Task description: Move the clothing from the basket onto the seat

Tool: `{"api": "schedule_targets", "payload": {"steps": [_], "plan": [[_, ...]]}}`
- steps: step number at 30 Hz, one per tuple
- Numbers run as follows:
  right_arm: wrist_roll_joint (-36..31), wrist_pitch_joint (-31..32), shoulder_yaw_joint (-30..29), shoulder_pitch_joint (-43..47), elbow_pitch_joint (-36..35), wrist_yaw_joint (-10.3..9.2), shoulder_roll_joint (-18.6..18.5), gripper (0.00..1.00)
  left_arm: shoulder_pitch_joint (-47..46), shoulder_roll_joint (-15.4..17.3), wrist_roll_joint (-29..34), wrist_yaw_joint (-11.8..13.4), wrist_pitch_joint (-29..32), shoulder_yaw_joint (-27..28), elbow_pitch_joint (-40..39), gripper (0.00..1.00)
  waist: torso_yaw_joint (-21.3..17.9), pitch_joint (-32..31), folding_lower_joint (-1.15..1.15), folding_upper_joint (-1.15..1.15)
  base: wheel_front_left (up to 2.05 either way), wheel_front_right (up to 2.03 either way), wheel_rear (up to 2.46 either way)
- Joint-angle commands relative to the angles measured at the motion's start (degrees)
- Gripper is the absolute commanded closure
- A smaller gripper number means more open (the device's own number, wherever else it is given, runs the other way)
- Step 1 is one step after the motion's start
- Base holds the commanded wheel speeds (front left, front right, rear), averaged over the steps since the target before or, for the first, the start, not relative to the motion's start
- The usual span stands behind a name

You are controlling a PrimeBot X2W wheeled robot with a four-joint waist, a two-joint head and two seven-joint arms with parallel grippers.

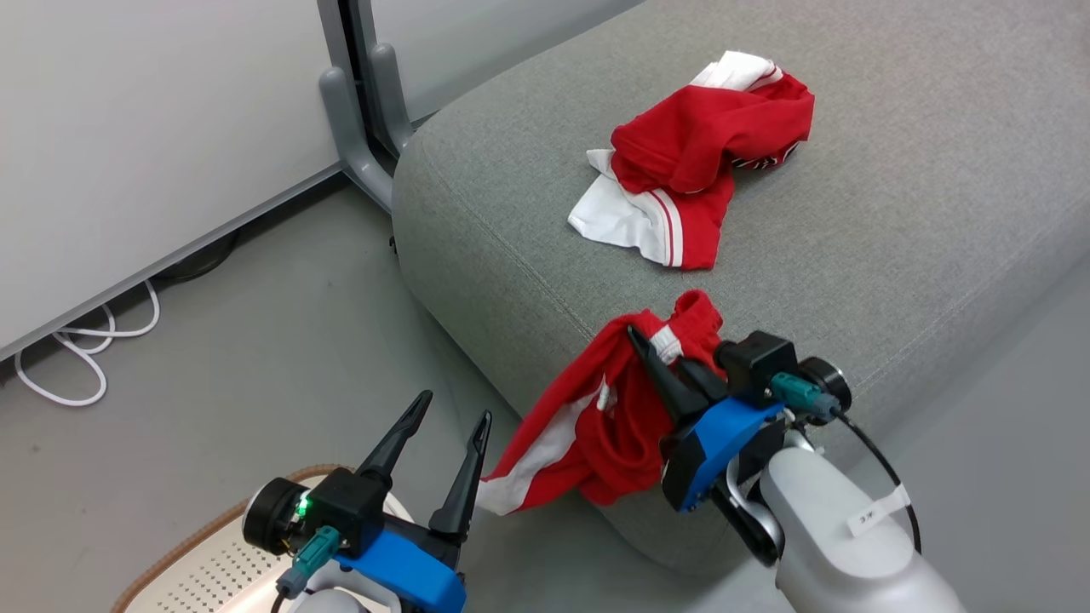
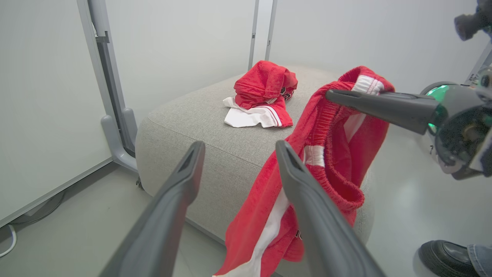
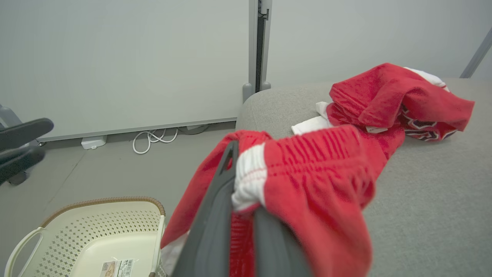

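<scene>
- Clothing (image 1: 588, 426) is out of the basket (image 3: 103, 201), which stands on the floor closest to the robot. The stretch of its perforated bottom that shows carries a paper label and nothing red.
- Left gripper (image 1: 456, 406) hangs above the basket's rim, its fingers spread wide with nothing between them. It looks to be parked clear so that the other arm can do the carrying.
- Right gripper (image 1: 656, 347) is pinched tight on the gathered waistband (image 3: 307, 154) of the red shorts (image 2: 330, 161). That is a sensible hold, since the bunched elastic gives the thin fingers a thick fold to bite.
- The shorts hang from that grip at the seat's (image 1: 894, 255) near edge. The waistband is lifted over the cushion, while the legs and white side panel trail down its front face towards the floor.
- With so much cloth off the edge, letting go here would probably let the shorts slide down. The job likely calls for carrying them further in first.
- The other red garment (image 1: 690, 153), with white striped trim, lies crumpled well in from the edges, near the seat's middle, so it is safely delivered.
- Beyond the seat's far corner rise a grey partition post (image 1: 358, 111) and a pale wall, with a white cable (image 1: 85, 340) looped on the floor.
</scene>
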Motion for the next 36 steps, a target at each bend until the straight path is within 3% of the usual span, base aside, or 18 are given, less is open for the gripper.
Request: {"api": "schedule_targets", "payload": {"steps": [1, 5, 11, 19, 25, 30, 36], "plan": [[0.43, -0.3, -0.89, -2.35, -0.76, 0.01, 0.08, 1.0, -1.04, 0.58, 0.28, -0.11, -0.16, 0.36, -0.27, 0.0, -0.15, 0.87, 0.0, 0.0, 0.0, 0.0, 0.0], [0.36, -0.31, -2.17, -5.3, -1.06, 0.01, 0.08, 1.0, -1.6, 1.11, 0.68, -0.11, -0.16, 0.81, -0.86, 0.0, -0.38, 2.44, 0.0, 0.0, 0.0, 0.0, 0.0], [-2.39, -0.3, -6.38, -17.14, 0.67, 0.01, -0.63, 1.0, -3.41, 3.07, 1.92, -0.11, -0.16, 1.78, -3.08, 0.0, -0.5, 7.85, 0.0, 0.0, 0.0, 0.0, 0.0], [-2.85, 0.98, -9.29, -30.2, 0.03, 0.01, -8.28, 1.0, -7.21, 6.08, 3.15, -0.1, -0.16, 1.0, -6.08, 0.0, 1.18, 15.54, 0.0, 0.0, 0.0, 0.0, 0.0], [-2.42, 1.56, -16.89, -38.75, -3.39, 0.0, -16.57, 1.0, -10.88, 9.83, 4.2, -0.1, -0.07, -0.27, -8.91, 0.0, 2.77, 23.37, 0.0, 0.0, 0.0, 0.0, 0.0], [-4.41, 0.87, -25.14, -41.03, -4.61, 0.0, -19.84, 1.0, -13.86, 12.62, 4.85, -0.1, 1.02, -1.46, -12.16, 0.0, 4.36, 29.11, 0.0, 0.0, 0.0, 0.0, 0.0], [-7.48, 0.18, -30.76, -37.87, -1.34, 0.0, -19.35, 1.0, -16.46, 14.77, 5.55, -0.06, 2.43, -1.83, -16.15, 0.0, 6.31, 34.15, 0.0, 0.0, 0.0, 0.0, 0.0]]}}
